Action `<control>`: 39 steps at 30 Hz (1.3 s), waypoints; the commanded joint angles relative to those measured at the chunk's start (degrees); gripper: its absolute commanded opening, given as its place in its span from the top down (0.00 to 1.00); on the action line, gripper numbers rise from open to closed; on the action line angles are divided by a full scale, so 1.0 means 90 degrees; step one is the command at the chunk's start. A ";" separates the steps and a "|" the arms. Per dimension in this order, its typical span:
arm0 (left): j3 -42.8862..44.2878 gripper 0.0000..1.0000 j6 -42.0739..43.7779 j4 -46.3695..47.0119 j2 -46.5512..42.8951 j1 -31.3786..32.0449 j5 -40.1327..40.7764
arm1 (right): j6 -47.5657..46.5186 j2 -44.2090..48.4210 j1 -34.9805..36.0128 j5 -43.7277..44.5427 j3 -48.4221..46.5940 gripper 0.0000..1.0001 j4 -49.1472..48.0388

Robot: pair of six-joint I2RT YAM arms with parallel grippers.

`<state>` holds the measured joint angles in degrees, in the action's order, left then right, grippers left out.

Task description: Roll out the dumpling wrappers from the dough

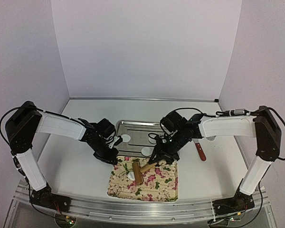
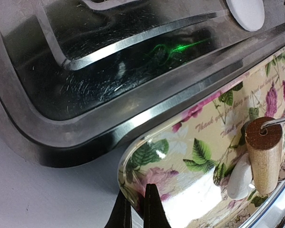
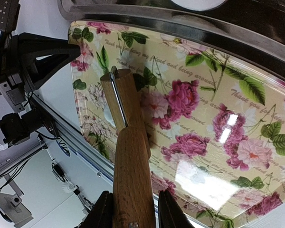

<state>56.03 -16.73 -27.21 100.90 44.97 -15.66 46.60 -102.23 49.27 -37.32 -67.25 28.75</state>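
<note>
We see the right end effector clamped on the handle of a small wooden rolling pin, whose barrel lies against a white dough lump on the floral-patterned rectangular board. The left end effector (fingers pressed together, holding nothing) sits at a corner of the board. Three thin white round dumpling wrappers lie in the rectangular steel tray behind the board.

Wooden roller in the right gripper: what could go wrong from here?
The small white dough lump sits only partly under the wooden roller, near its end, so it may squeeze out unevenly.
The shut left gripper is at only one corner of the glossy floral tray; the tray might slide.
</note>
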 commanded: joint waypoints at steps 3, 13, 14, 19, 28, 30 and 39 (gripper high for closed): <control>0.0044 1.00 0.0355 -0.0161 0.0215 0.0247 -0.0216 | 0.0128 -0.1056 0.0404 0.2236 0.0491 1.00 0.0374; 0.0054 1.00 0.0346 -0.0153 0.0156 0.0267 -0.0203 | 0.0421 -0.1360 0.0707 0.2259 0.0255 1.00 0.0272; 0.0054 1.00 0.0345 -0.0154 0.0153 0.0267 -0.0201 | 0.0432 -0.1397 0.0724 0.2266 0.0216 1.00 0.0271; 0.0051 1.00 0.0349 -0.0158 0.0139 0.0277 -0.0180 | 0.0500 -0.1585 0.0818 0.2220 0.0049 1.00 0.0249; 0.0052 1.00 0.0345 -0.0164 0.0143 0.0292 -0.0165 | 0.0566 -0.1820 0.0962 0.2171 -0.0218 1.00 0.0234; 0.0057 1.00 0.0345 -0.0164 0.0138 0.0299 -0.0162 | 0.0583 -0.1858 0.0981 0.2162 -0.0265 1.00 0.0234; 0.0063 1.00 0.0345 -0.0161 0.0143 0.0316 -0.0145 | 0.0622 -0.2054 0.1035 0.2097 -0.0398 1.00 0.0215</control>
<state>56.63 -16.73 -29.29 100.88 44.97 -13.33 51.42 -110.21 55.48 -35.50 -75.59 24.26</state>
